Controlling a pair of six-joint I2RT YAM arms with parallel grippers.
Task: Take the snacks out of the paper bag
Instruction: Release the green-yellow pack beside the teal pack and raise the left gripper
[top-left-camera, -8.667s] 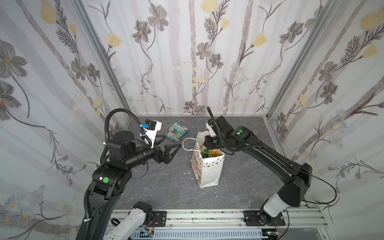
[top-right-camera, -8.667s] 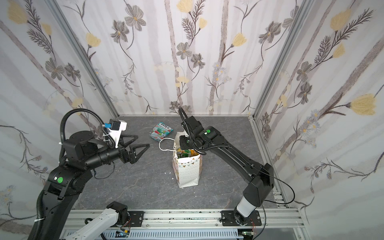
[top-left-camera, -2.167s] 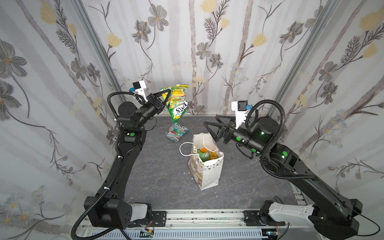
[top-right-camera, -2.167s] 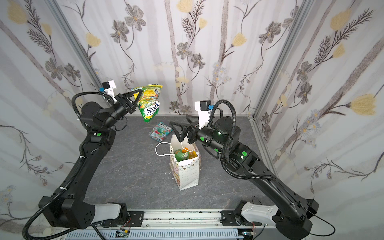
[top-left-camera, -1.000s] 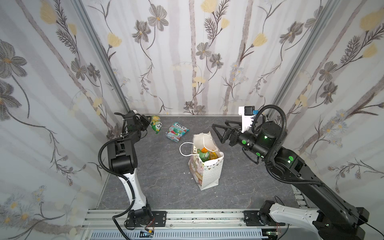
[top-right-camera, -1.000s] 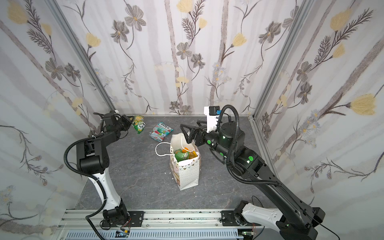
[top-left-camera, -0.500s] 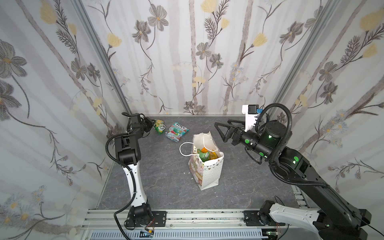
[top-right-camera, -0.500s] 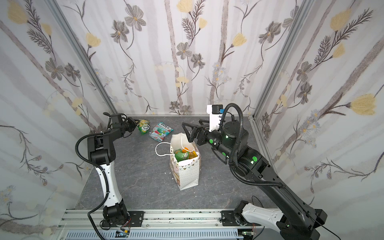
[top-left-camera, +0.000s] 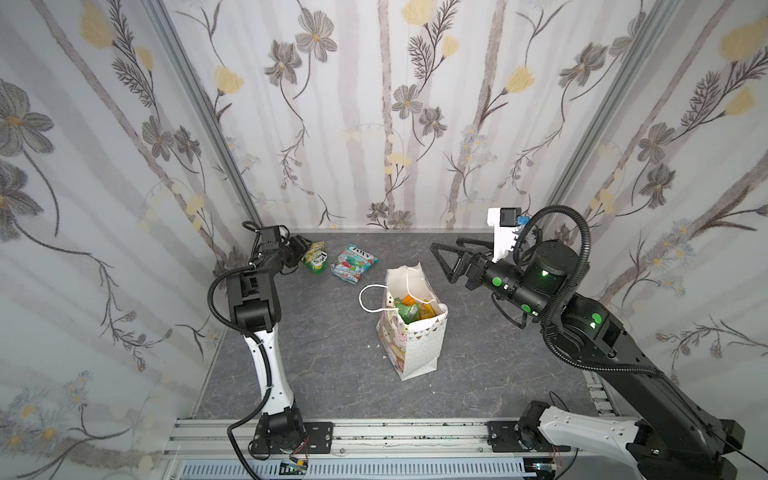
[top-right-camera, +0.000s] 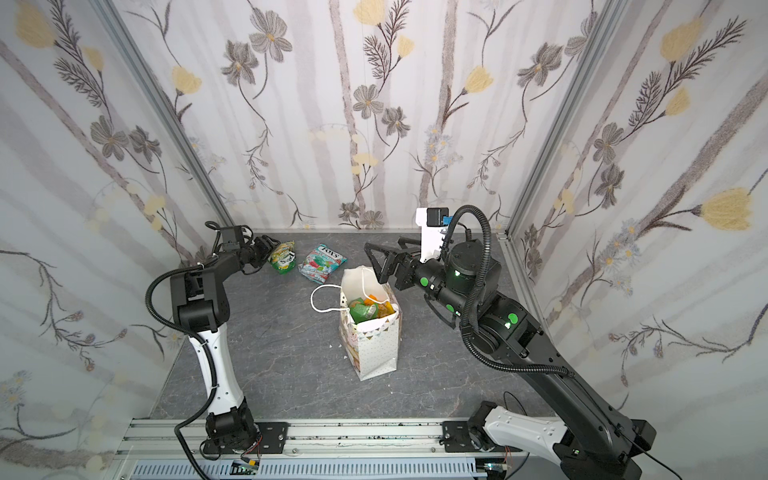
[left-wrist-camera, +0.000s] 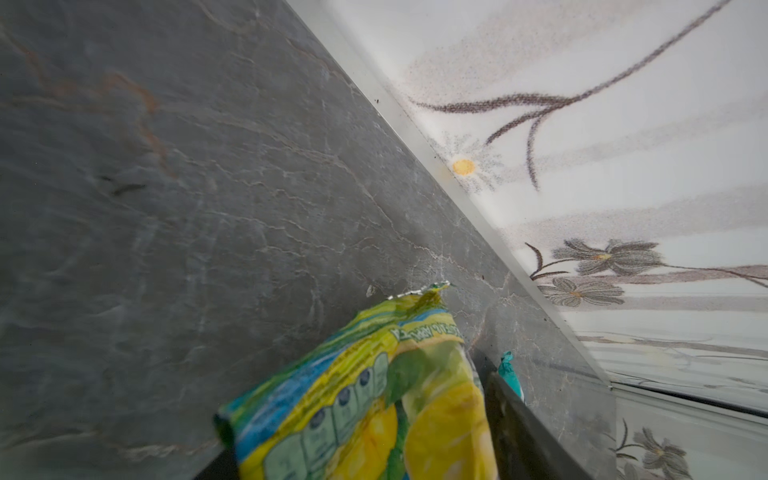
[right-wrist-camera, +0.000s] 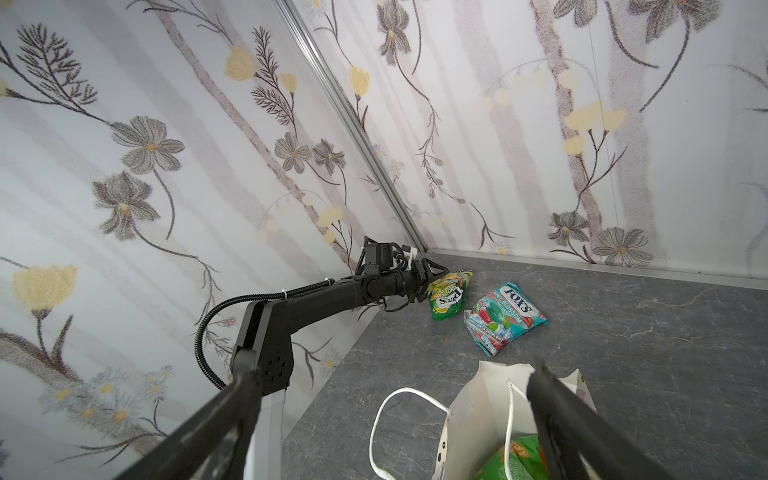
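Lying between spread left gripper (top-left-camera: 305, 252) fingers: yellow-green packet (top-left-camera: 316, 259).

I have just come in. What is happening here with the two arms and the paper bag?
The robot is emptying the paper bag. A yellow-green packet and a teal FOX'S packet lie on the table near the back wall. The left pincer stands open around the yellow-green one. The right pincer hovers open by the bag's mouth, holding nothing. Inside the bag are green and orange packets.
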